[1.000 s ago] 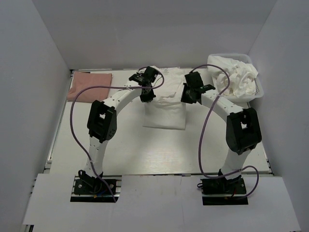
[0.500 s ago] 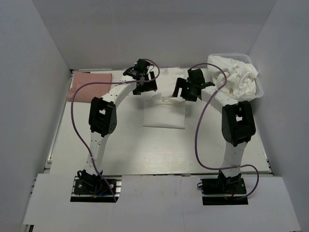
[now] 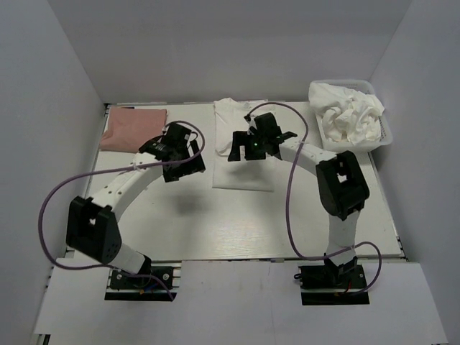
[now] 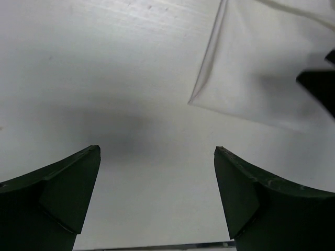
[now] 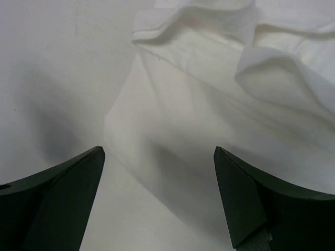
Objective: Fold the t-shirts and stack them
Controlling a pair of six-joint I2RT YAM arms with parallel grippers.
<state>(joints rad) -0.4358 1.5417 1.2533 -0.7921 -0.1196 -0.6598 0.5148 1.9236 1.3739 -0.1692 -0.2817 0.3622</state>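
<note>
With my left gripper and right gripper both hanging open and empty, I am judging the next fold: the white t-shirt, lying mid-desk toward the far edge, needs its corners pinched evenly.

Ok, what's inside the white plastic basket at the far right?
Only crumpled white t-shirts, heaped above the rim of the white plastic basket; their number and anything underneath are covered.
</note>
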